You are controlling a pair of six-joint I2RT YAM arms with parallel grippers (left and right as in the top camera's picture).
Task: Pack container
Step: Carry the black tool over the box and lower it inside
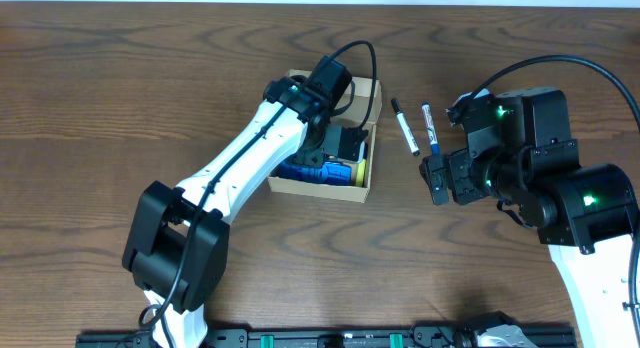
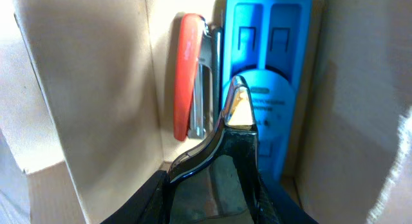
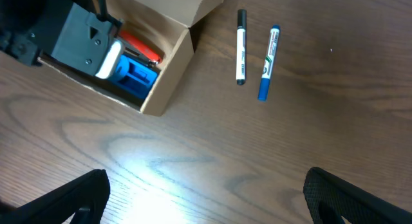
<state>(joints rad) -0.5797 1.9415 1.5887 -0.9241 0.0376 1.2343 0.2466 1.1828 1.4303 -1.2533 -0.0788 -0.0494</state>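
The brown cardboard container (image 1: 322,190) stands open at the table's middle, its flap lid (image 1: 362,91) folded back. Inside lie a red stapler (image 2: 190,69), a blue plastic item (image 2: 270,76) and a white and yellow item (image 3: 109,60). My left gripper (image 1: 340,143) reaches down into the container. In the left wrist view its fingers (image 2: 238,89) hold a shiny item over the stapler and the blue item. My right gripper (image 1: 438,180) is open and empty above bare table (image 3: 206,185), to the right of the container (image 3: 170,76).
A black-capped white marker (image 1: 405,126) and a blue marker (image 1: 430,128) lie side by side on the table between the container and my right gripper. They also show in the right wrist view, black (image 3: 241,47) and blue (image 3: 268,53).
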